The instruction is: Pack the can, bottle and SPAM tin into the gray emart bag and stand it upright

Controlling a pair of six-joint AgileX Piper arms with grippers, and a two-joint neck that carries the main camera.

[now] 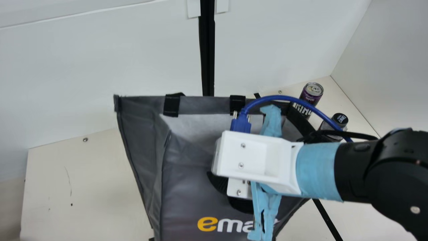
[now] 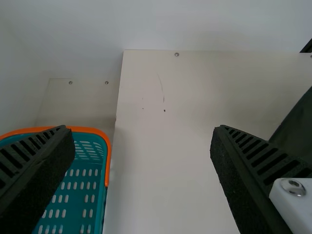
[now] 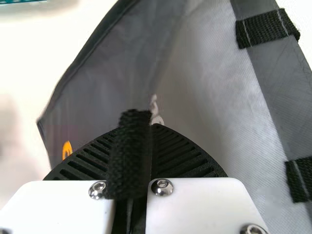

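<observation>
In the main view my right gripper (image 1: 239, 189) hangs over the printed front of the gray emart bag (image 1: 187, 167), whose pale-lined mouth is spread at the top. From the right wrist view, my right gripper (image 3: 141, 129) is shut on the bag's black handle strap (image 3: 129, 156), beside the bag's pale lining (image 3: 204, 92). The purple and black can (image 1: 311, 93) stands behind the right arm, and the dark-capped bottle (image 1: 340, 119) is there too, partly covered by the arm's cables. My left gripper (image 2: 141, 141) is open over the table, with nothing between its fingers.
A teal basket with an orange rim (image 2: 105, 156) lies beyond the edge of the table (image 2: 161, 161) in the left wrist view. White walls (image 1: 100, 67) rise behind the bag, and a black post (image 1: 207, 57) runs down between the panels.
</observation>
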